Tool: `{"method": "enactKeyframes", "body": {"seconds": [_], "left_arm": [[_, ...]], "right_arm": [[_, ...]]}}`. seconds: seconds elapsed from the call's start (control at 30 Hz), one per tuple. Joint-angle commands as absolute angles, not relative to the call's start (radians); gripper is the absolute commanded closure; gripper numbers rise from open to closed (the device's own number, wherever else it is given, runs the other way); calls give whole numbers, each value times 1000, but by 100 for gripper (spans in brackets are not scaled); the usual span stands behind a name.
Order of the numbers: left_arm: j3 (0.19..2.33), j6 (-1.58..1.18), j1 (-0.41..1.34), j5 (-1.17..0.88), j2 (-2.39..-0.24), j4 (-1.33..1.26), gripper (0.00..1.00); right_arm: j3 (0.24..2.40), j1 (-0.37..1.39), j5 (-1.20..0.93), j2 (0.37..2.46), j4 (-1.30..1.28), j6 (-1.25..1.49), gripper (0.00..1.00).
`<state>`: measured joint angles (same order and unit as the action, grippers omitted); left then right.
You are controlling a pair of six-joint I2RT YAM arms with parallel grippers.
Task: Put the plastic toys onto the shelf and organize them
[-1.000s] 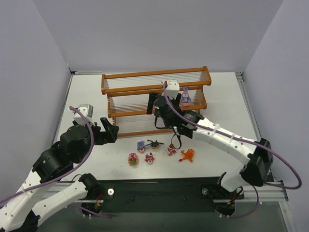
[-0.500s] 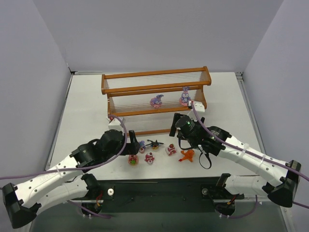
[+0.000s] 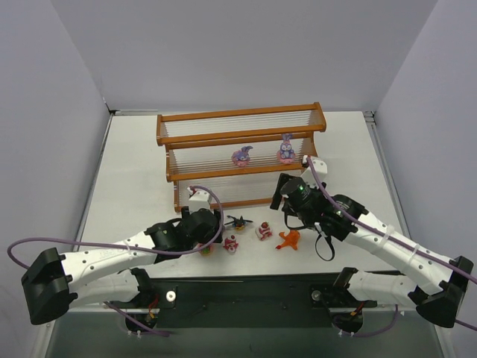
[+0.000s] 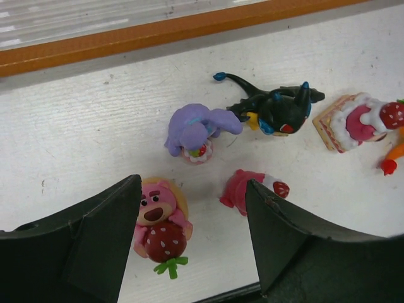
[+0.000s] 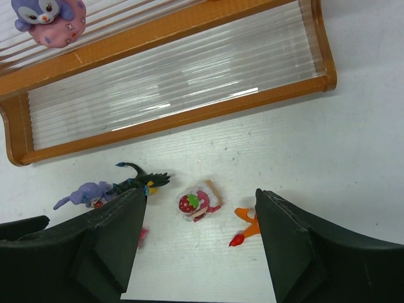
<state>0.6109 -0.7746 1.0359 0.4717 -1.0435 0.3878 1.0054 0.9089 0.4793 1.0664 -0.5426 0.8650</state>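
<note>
Lower than half a second ago, the left gripper (image 4: 192, 189) is held over the pink bear (image 4: 158, 214), jaws apart. The right gripper (image 5: 201, 197) is likewise spread and empty. Two purple toys (image 3: 241, 156) are seated on the shelf (image 3: 238, 136); six are left on the table (image 3: 134, 171).

Table (image 3: 134, 164): your work surface; one white matt top, with faint scuffs and specks showing in the wrist views.
Back wall (image 3: 246, 52): plain pale grey-lilac panel, standing at the table's far edge.
Left wall (image 3: 45, 112): same pale panel, closing your left side.
Right wall (image 3: 440, 97): same pale panel, closing your right side.
Edge rails (image 3: 384, 165): silver metal strips along the table's left and right sides.
Near strip (image 3: 246, 287): dark plate across the table's near edge.
Light: even and soft; you get only short, weak shadows on the top.
</note>
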Motion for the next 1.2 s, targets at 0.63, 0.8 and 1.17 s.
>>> {"method": "enactKeyframes", "body": {"seconds": [0.63,0.8,1.17], "left_arm": [[532,-795,1069,733,-1275,-86,36],[522,-811,1086,762,-1295,-95,41],[540,-838,1120,830,-1322,-63,70]], "right_arm": [[1045,792,423,1048,-666,792,30],[1035,775,413,1031,-667,782,30],[1039,755,407,1017,-672,755,31]]}}
